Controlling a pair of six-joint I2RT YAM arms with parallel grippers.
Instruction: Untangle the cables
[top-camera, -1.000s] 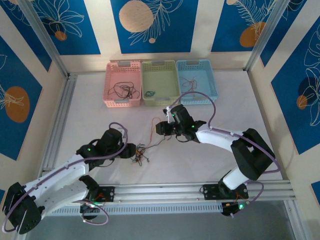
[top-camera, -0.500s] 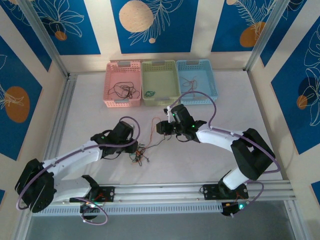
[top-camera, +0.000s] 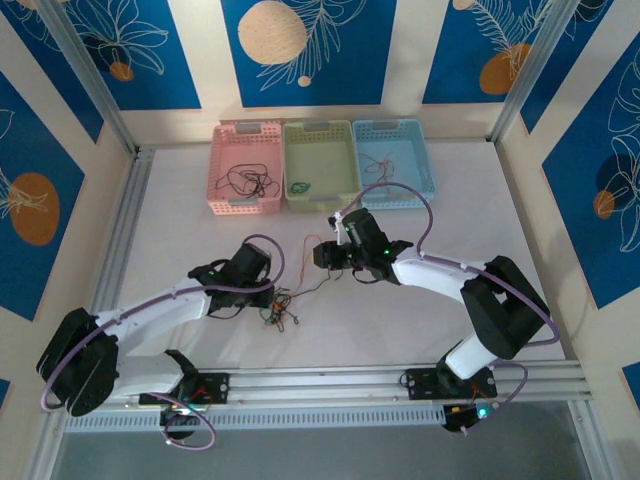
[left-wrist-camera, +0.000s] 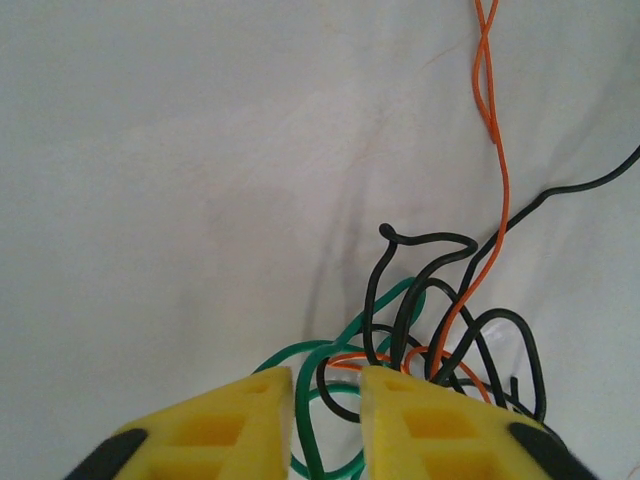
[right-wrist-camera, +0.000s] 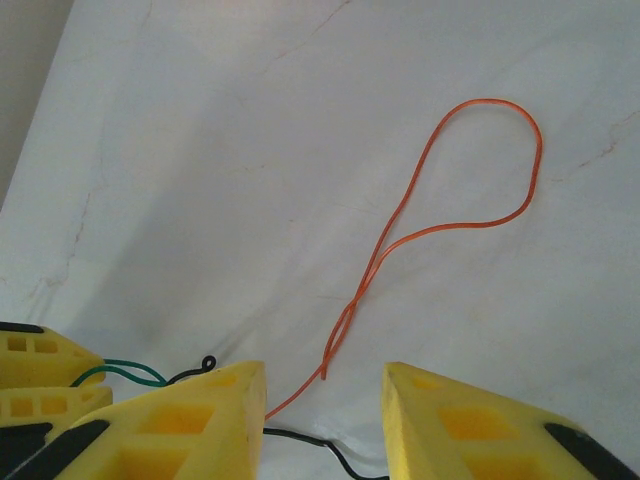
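The cables (top-camera: 281, 308) sit in a small loose knot on the white surface (top-camera: 180, 230), a little nearer than its middle. Up close, a green wire (left-wrist-camera: 312, 349) curls in loops among several black wires (left-wrist-camera: 430, 240) that arch and cross one another. An orange wire (left-wrist-camera: 497, 140) threads out of the knot, twists once on itself and ends in an open teardrop loop (right-wrist-camera: 485, 100) lying flat. One black strand (left-wrist-camera: 590, 185) trails off sideways from the knot.
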